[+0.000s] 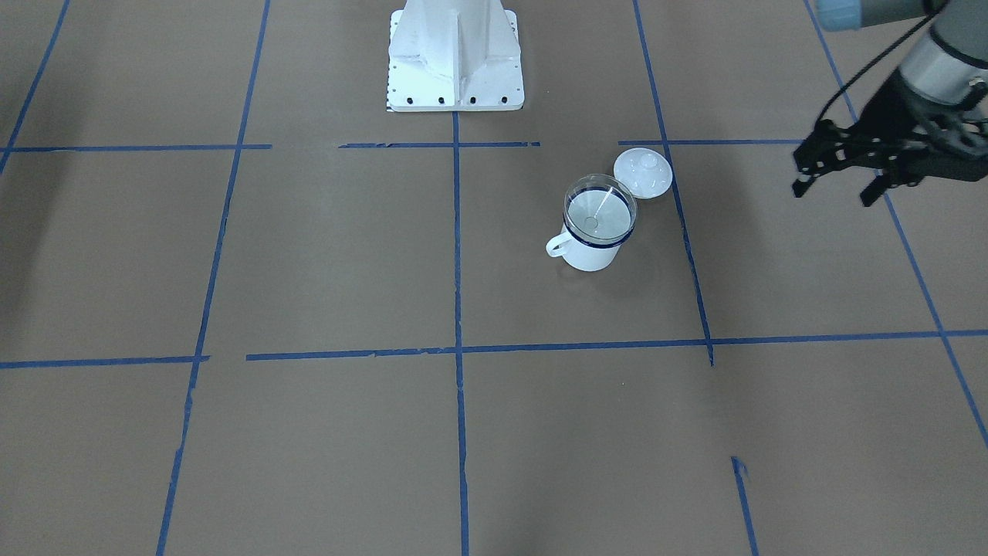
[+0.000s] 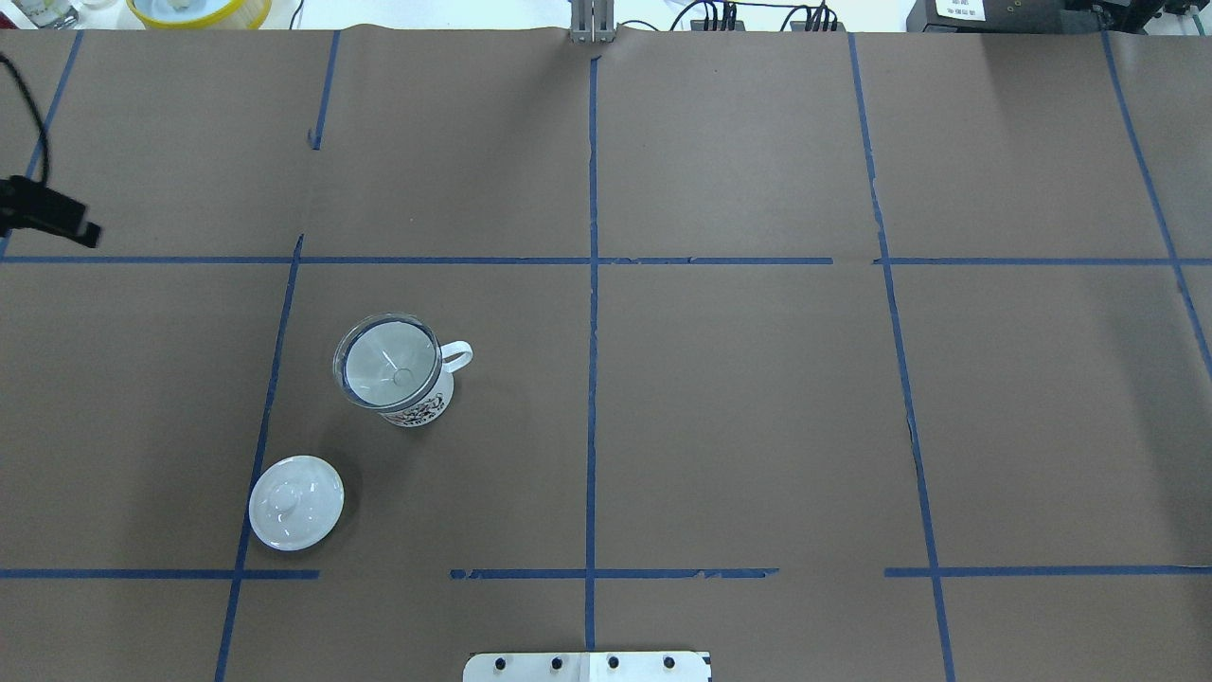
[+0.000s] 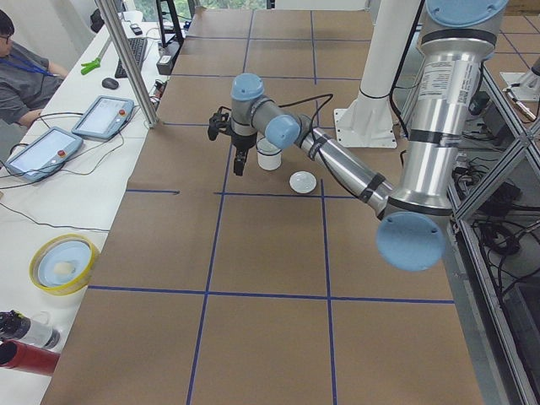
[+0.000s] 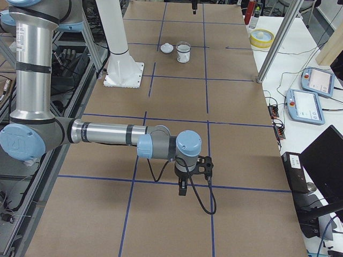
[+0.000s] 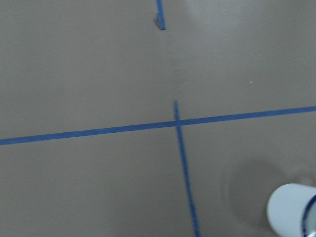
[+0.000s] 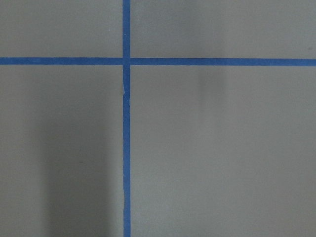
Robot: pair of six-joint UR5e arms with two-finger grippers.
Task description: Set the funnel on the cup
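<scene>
The clear funnel [image 1: 600,208] sits upright in the mouth of the white enamel cup [image 1: 590,256], its spout pointing down inside. The overhead view shows the funnel [image 2: 388,365] covering the cup's [image 2: 423,405] blue rim, with the handle to the right. My left gripper [image 1: 834,193] is open and empty, raised well away from the cup; it shows at the overhead view's left edge [image 2: 52,220]. The left wrist view catches only the cup's side [image 5: 291,211]. My right gripper [image 4: 183,187] hangs far from the cup, over bare paper; it is open.
A round white knobbed lid [image 1: 642,172] lies on the table close beside the cup, also in the overhead view [image 2: 295,502]. The robot's white base [image 1: 455,62] stands behind. A yellow bowl [image 2: 199,9] sits past the table's far edge. Blue tape lines cross the brown paper.
</scene>
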